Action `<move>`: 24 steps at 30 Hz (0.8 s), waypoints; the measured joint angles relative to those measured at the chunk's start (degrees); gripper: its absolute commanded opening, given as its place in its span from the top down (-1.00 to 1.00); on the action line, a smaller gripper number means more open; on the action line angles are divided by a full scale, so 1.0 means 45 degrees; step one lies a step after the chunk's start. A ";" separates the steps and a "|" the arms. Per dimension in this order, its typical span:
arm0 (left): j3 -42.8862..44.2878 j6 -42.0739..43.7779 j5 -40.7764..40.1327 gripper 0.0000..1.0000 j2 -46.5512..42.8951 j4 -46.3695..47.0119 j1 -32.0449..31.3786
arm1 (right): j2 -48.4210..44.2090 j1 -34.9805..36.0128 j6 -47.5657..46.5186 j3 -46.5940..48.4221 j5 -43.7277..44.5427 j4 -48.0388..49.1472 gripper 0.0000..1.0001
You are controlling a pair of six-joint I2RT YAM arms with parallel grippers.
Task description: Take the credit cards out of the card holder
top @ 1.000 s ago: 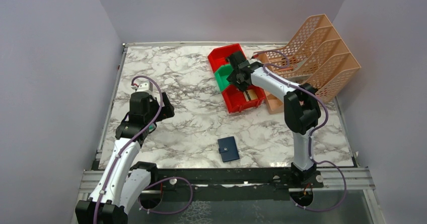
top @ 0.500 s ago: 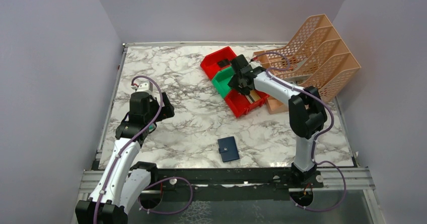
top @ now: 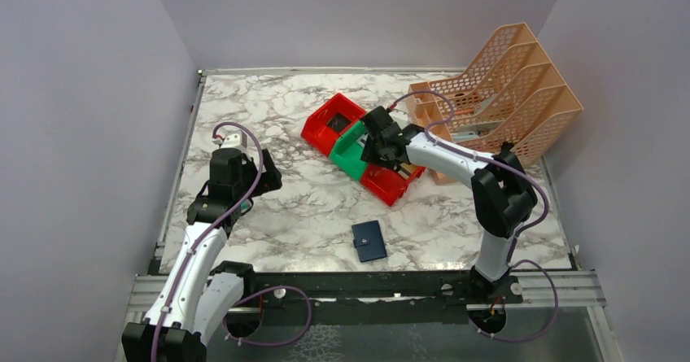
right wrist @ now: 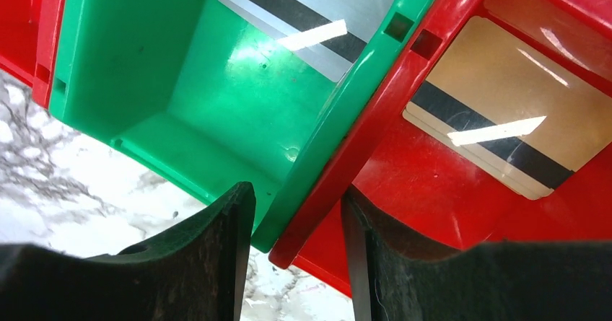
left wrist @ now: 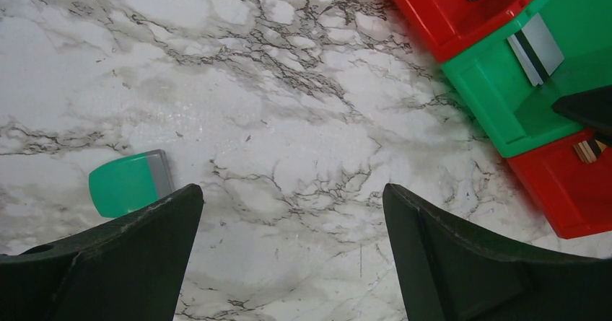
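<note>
The navy card holder (top: pixel 369 241) lies closed on the marble near the front edge, away from both grippers. A silver-grey credit card (right wrist: pixel 317 18) lies in the green bin (top: pixel 351 152), a gold one (right wrist: pixel 505 112) in the near red bin (top: pixel 390 181), and a black one (top: pixel 336 121) in the far red bin (top: pixel 321 130). My right gripper (right wrist: pixel 299 195) is shut across the joined walls of the green and near red bins. My left gripper (left wrist: pixel 292 195) hovers wide open over bare marble at the left, holding nothing.
A small teal block (left wrist: pixel 130 182) lies just left of my left fingers. A tan mesh file rack (top: pixel 504 93) stands at the back right, close behind my right arm. Purple walls enclose the table on three sides.
My right gripper has dragged the row of bins left and nearer, turning it as it went. The left arm and the card holder have not moved.
</note>
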 measured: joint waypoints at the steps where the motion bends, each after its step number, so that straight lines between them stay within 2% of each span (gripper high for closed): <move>1: 0.0000 0.0000 0.0000 -0.98 0.0010 0.0005 0.0000 | -0.0053 0.0102 -0.0189 -0.0112 -0.0039 0.0087 -0.01; 15: 0.0000 0.0000 0.0000 -0.98 0.0068 0.0000 0.0000 | -0.1831 0.1268 -0.3934 -0.3021 -0.1710 0.2069 -0.01; 24: 0.0000 0.0000 0.0000 -0.98 0.0068 0.0000 0.0000 | -0.2433 0.1360 -0.6679 -0.3735 -0.2059 0.2652 -0.01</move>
